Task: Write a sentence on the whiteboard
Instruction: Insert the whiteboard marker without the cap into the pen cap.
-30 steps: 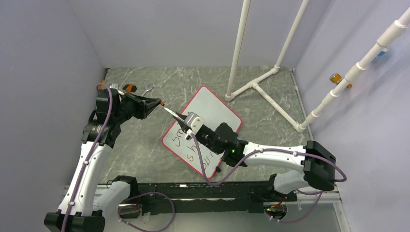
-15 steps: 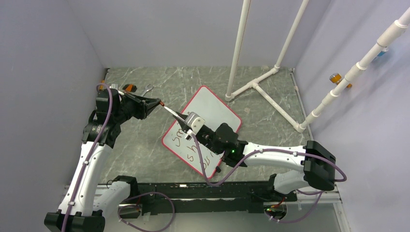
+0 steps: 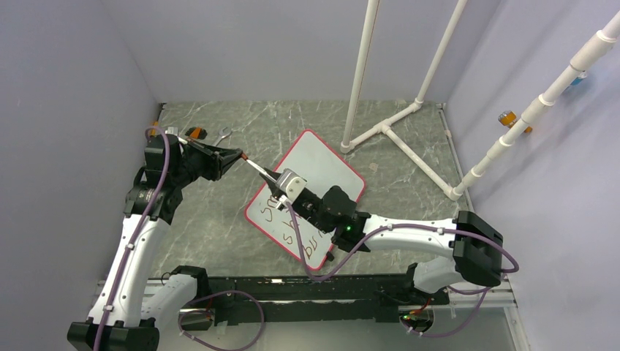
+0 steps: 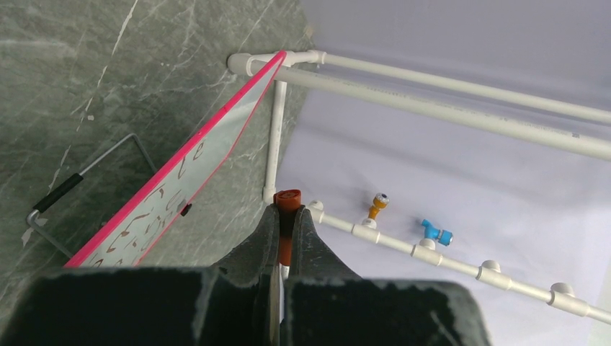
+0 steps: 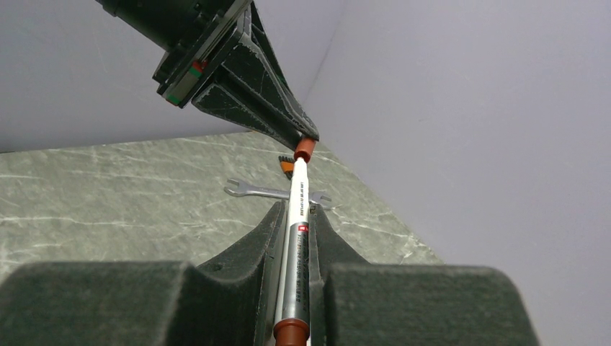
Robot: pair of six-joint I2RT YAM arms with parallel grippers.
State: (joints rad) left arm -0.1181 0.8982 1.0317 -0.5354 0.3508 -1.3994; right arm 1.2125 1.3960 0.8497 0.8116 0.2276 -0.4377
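- Most of the sentence (image 3: 269,213) is buried under my right arm (image 3: 409,232) in the top view. I get scraps of three stacked lines, roughly "sm", "sh" and a scrawl, nothing I'd quote.
- The left wrist cam sees the whiteboard (image 4: 180,176) almost edge-on, off to the left of the left jaws, so the writing there is just squashed squiggles.
- From above, the whiteboard sits on the surface (image 3: 212,219) right under the right jaws.
- A wire frame with a black sleeve (image 4: 54,194) pokes out from the board's edge. I can't tell if it's propping the board up.
- The right jaws are pinching the marker (image 5: 294,245) by the barrel. There's small print along it, too fine to read.
- The left jaws are squeezed onto the red-brown cap (image 4: 287,200).
- The cap meets the marker's far end just ahead of the right jaws. I can't make out whether it's pushed on or only touching.
- A wrench (image 5: 268,192) lies on the surface beyond the right jaws, its middle hidden behind the marker.
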